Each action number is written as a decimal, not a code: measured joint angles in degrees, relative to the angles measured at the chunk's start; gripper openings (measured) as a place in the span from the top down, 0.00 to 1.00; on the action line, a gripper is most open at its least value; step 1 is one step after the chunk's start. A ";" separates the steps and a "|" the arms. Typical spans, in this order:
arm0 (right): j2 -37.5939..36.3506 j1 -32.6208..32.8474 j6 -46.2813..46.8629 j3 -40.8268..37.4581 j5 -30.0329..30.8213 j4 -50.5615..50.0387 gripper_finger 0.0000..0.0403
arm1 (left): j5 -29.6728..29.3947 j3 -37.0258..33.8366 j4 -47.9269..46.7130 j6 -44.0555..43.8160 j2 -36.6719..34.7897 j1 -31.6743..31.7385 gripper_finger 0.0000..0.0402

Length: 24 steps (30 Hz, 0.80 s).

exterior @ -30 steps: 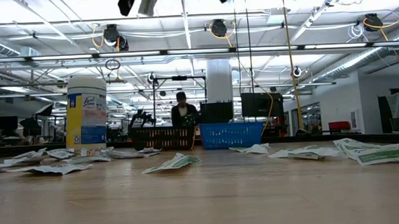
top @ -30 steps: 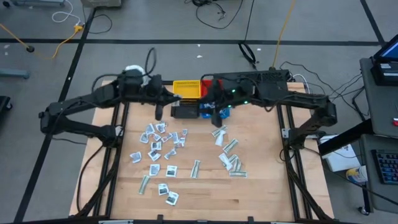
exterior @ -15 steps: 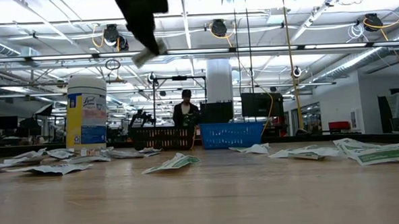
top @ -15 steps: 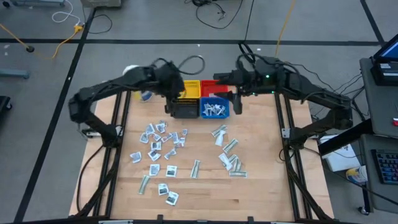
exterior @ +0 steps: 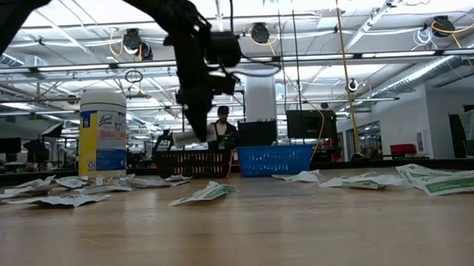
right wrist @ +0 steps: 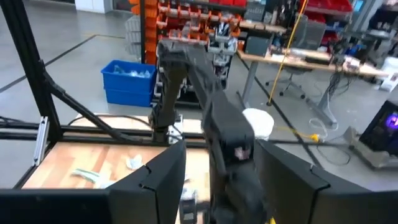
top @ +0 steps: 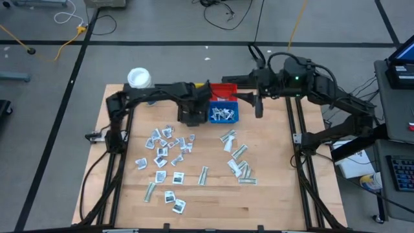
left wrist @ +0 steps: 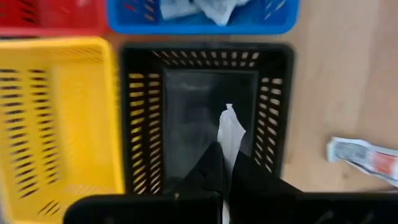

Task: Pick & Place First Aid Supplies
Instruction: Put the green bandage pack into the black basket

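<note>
Packets (top: 169, 150) scattered over the near and middle table (top: 272, 188), squarish ones in a loose cluster on the left, long strips (top: 238, 162) toward the right; none stacked deep. Judged thin, very light, limp foil or paper: they lie flat, so a pinch at a lifted edge or corner looks the better hold, and a short end for the strips. Likely to flutter or slip from a shallow pinch; not fragile.

Beyond them, the bins at the far edge. Left gripper (left wrist: 225, 163) clenched on one narrow white packet (left wrist: 231, 132), held by its end so it stands out limp past the fingertips, directly over the black bin (left wrist: 273, 112). Packet not yet let go. Yellow bin (left wrist: 56, 118) beside it; blue bin (top: 222, 113) already holds several packets; red bin (top: 223, 90) behind that.

Right gripper (top: 259, 107) just past the blue bin's right side, above the table, jaws apart, nothing in them. White-lidded jar (top: 138, 78) at far left corner.
</note>
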 joint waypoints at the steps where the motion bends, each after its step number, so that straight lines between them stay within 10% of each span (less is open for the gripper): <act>1: -0.27 -0.01 -0.01 0.00 0.00 0.02 0.54 | -0.03 -0.01 0.51 0.16 0.95 0.00 1.00; 11: -0.77 0.01 -0.21 0.00 -0.17 0.46 0.54 | 1.32 -0.01 2.14 -1.71 2.80 2.19 0.95; 24: -0.75 0.01 -1.03 0.00 -0.09 -0.36 0.54 | 2.43 -0.03 0.94 -2.80 0.96 3.35 0.46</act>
